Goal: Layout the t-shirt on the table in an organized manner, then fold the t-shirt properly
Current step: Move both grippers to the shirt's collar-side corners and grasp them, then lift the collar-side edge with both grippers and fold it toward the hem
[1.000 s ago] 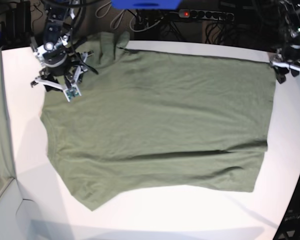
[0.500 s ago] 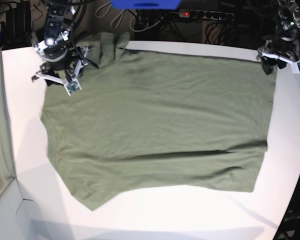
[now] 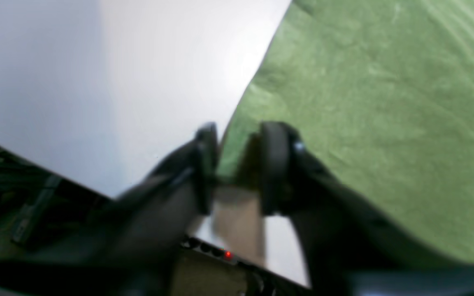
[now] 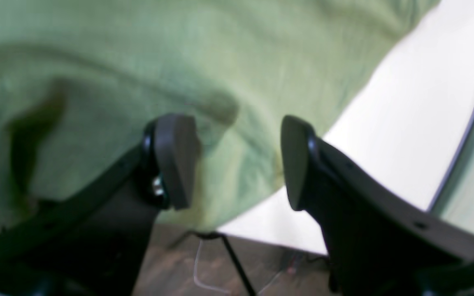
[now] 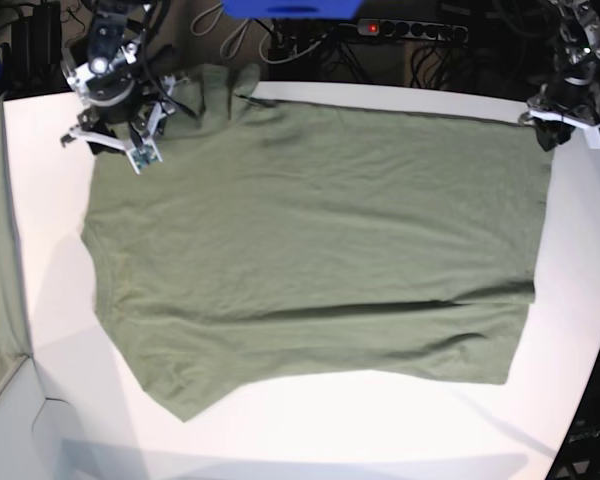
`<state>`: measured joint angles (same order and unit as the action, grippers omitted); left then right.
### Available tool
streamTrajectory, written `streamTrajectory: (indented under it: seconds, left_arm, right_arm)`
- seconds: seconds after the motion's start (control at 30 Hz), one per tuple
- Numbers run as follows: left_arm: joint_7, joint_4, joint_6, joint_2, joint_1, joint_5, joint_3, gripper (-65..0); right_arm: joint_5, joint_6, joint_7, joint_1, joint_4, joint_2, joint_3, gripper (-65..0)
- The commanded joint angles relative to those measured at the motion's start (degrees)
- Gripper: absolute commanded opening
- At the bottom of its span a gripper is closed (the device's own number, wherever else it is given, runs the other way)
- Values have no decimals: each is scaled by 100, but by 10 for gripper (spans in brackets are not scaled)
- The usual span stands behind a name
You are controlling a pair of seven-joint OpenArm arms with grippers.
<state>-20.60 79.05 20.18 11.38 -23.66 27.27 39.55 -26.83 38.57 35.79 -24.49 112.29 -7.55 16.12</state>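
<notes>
White table (image 5: 310, 425), t-shirt (image 5: 320, 250) spread flat, left pincer (image 3: 237, 164) narrowed astride its corner, right pincer (image 4: 237, 160) released.

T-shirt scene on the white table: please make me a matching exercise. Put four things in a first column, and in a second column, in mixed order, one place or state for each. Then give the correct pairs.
Column one:
1. t-shirt
2. left gripper
3. right gripper
4. table

Column two:
A. at the far corner of the shirt on the base view's right, jaws narrow around the cloth edge
B. spread nearly flat, olive green
C. white, bare along the near edge
D. above the shirt corner on the base view's left, jaws wide apart

Pairs: 1-B, 2-A, 3-D, 4-C
</notes>
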Motion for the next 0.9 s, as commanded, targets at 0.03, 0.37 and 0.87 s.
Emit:
streamTrajectory:
  seconds: [0.03, 0.37, 0.87]
  left_arm:
    - [-213, 12, 8, 27, -21, -50, -12, -501]
    - [-213, 12, 8, 150, 137, -50, 23, -502]
    - [-204, 30, 8, 150, 243, -41, 32, -650]
  right_arm:
    - [41, 143, -120, -114, 178, -49, 63, -314]
    - [50, 143, -120, -149, 81, -145, 599, -314]
    - [50, 143, -120, -184, -807, -145, 625, -319]
